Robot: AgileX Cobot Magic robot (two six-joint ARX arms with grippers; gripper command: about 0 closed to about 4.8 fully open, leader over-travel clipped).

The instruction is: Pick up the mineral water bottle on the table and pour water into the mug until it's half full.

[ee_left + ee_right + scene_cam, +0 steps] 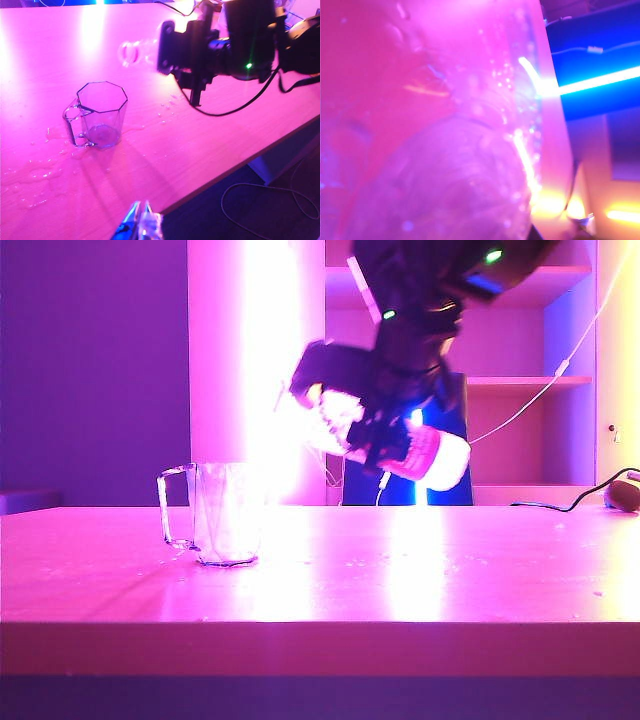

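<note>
The mineral water bottle (437, 456) hangs tipped almost level above the table, its base to the right and its neck pointing left toward the mug (226, 514). My right gripper (385, 443) is shut on its middle, up and to the right of the mug. In the left wrist view the clear neck (135, 52) sticks out of the right gripper (187, 47) beyond the empty-looking mug (101, 115). The bottle (445, 150) fills the right wrist view and hides the fingers. My left gripper (140, 220) stays low at the near table edge, shut and empty.
Spilled water drops (40, 175) lie on the table (420, 580) beside the mug. A dark cable (560, 505) and a small object (625, 492) sit at the back right. Shelves (520, 380) stand behind. The table edge (235, 170) drops to a floor cable (260, 200).
</note>
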